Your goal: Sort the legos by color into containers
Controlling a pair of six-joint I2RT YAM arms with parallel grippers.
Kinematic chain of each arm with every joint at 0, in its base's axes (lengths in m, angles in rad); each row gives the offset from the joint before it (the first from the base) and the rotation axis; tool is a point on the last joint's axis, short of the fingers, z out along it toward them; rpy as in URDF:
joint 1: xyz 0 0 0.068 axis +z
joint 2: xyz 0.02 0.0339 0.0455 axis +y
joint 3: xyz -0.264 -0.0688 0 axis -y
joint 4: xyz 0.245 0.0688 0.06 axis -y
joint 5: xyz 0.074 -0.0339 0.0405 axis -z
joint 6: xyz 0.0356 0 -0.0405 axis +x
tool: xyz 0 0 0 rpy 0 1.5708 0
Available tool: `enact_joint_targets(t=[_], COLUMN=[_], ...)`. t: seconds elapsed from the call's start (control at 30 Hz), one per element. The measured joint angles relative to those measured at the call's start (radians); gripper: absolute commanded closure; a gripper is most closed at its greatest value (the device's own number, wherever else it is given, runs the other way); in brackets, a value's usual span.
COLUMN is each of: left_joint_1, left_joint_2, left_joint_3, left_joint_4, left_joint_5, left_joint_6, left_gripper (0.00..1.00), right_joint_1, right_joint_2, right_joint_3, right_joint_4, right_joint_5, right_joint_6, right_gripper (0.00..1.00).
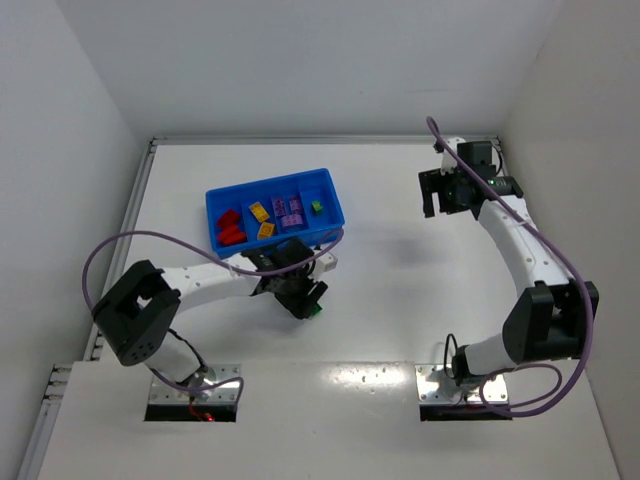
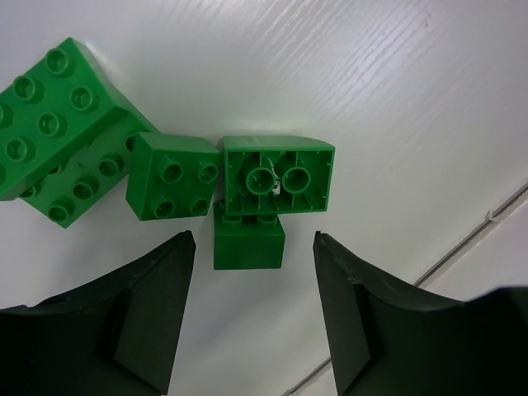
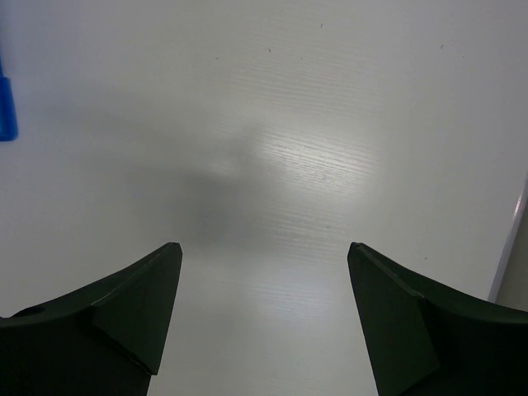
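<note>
The blue tray (image 1: pixel 215 201) holds red legos (image 1: pixel 231 230), yellow legos (image 1: pixel 262 219), purple legos (image 1: pixel 289 211) and one green lego (image 1: pixel 317 207), each colour in its own compartment. My left gripper (image 1: pixel 307 305) is open, low over green legos on the table in front of the tray. In the left wrist view its gripper (image 2: pixel 252 247) has a small green lego (image 2: pixel 248 241) just ahead between the tips, an upside-down green lego (image 2: pixel 278 176) touching it, a square green lego (image 2: pixel 172 187) and a large green lego (image 2: pixel 58 115) to the left. My right gripper (image 1: pixel 447 193) is open and empty, far right.
White walls stand close on the left, back and right. In the right wrist view the right gripper (image 3: pixel 264 252) is over bare table, with the tray's corner (image 3: pixel 7 107) at the left edge and the table's edge (image 3: pixel 507 247) at the right.
</note>
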Motion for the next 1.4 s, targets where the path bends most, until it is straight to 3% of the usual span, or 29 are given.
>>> enact_joint_targets(t=[0.3,0.4,0.5,0.63,0.73,0.9,1.1,1.4], left_joint_1=[0.0,0.0,0.0,-0.006,-0.007,0.008,0.127,0.278], left_joint_2=[0.057,0.078,0.08,0.028,-0.11,-0.198,0.026,0.486], left_joint_3=[0.019,0.024,0.04,0.041,0.046,0.256,0.625,0.902], left_joint_4=[-0.028,-0.034,-0.037,-0.048,-0.072,-0.122,-0.083,-0.086], left_joint_5=[0.013,0.017,0.023,0.026,0.029,0.014,0.005,-0.008], left_joint_6=[-0.008,-0.008,0.009,0.035,0.064,0.106,0.11,0.083], left_gripper=[0.48,0.69,0.77,0.77,0.77,0.77,0.76,0.75], right_joint_1=[-0.008,-0.01,-0.015,-0.018,-0.013,-0.005,0.009,0.051], right_joint_2=[0.0,0.0,0.0,0.0,0.0,0.003,0.054,0.099], right_joint_3=[0.0,-0.001,-0.011,-0.026,-0.027,-0.027,0.004,0.055], right_joint_4=[0.0,0.0,0.0,-0.003,-0.003,-0.003,-0.018,-0.037], right_joint_5=[-0.002,-0.003,-0.01,-0.024,-0.038,-0.095,-0.19,-0.281], right_joint_6=[0.0,0.0,0.0,-0.001,-0.002,-0.004,-0.009,-0.048], right_gripper=[0.17,0.17,0.17,0.17,0.17,0.17,0.17,0.17])
